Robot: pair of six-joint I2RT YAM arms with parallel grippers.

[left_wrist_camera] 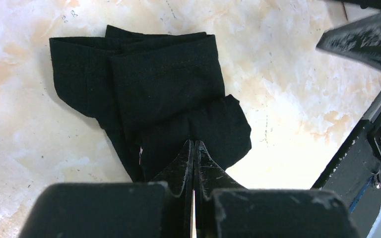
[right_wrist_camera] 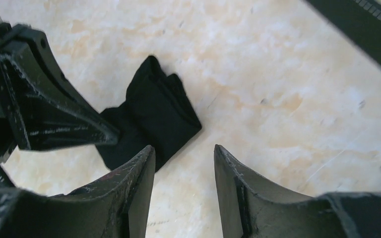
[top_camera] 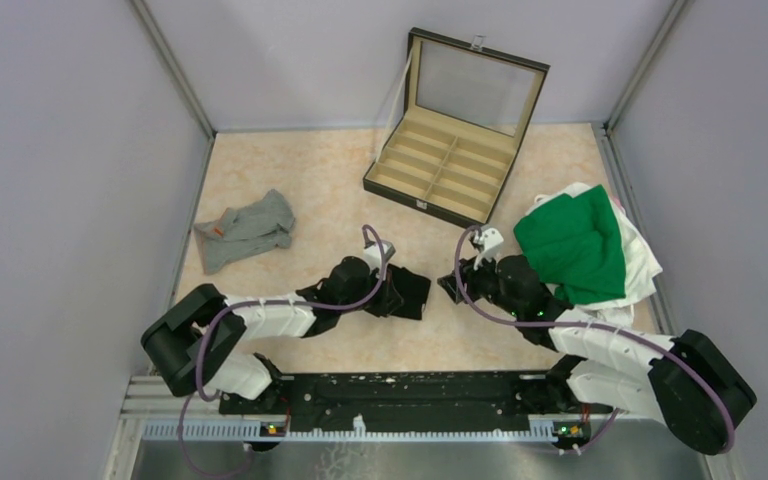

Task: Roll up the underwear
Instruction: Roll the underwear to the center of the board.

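The black underwear lies folded flat on the table between the two arms; it also fills the left wrist view and shows in the right wrist view. My left gripper is shut, its tips meeting on the near edge of the black fabric; I cannot see cloth between them. My right gripper stands open just right of that garment, with only bare table between its fingers. The heather grey underwear, with a small orange label, lies crumpled at the far left.
An open compartmented case with its lid up stands at the back centre. A pile of green cloth on white cloth lies at the right, against the right arm. Walls close in the left, back and right sides.
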